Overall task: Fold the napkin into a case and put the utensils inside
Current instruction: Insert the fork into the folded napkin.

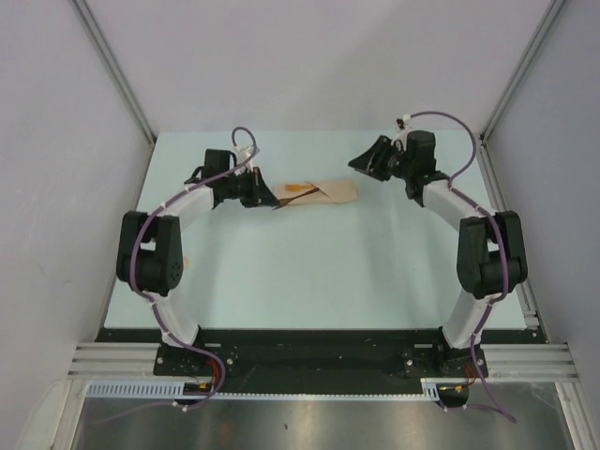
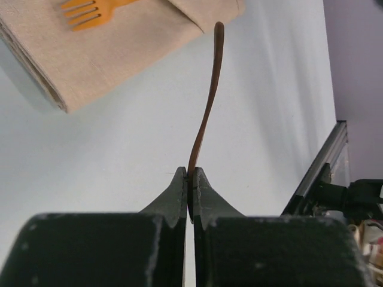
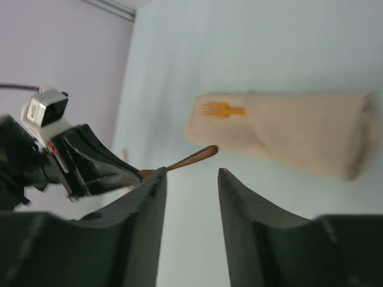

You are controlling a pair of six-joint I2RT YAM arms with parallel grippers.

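My left gripper (image 2: pixel 190 176) is pressed together on the bottom end of the dark brown utensil (image 2: pixel 206 107). The utensil's thin, slightly curved length points away from the fingers towards the case (image 3: pixel 287 134). Its free tip sits by the middle of the case, near the fold, and I can't tell whether it touches the cloth. The case lies flat on the pale table (image 1: pixel 309 281) between the two arms as a narrow folded pouch of beige-tan cloth with stacked layers at one edge. On it rests the orange fork (image 3: pixel 222 110), its tines bare on the cloth. I can't make out how much of the handle is tucked under the fold.

My right gripper (image 3: pixel 191 176) is only partly open and holds nothing. It hangs near the other end of the case, clear of the cloth. From its wrist camera the left gripper's black fingers show off to the left.

By my count there are two utensils, one gripped and one on the cloth, one case and two grippers.
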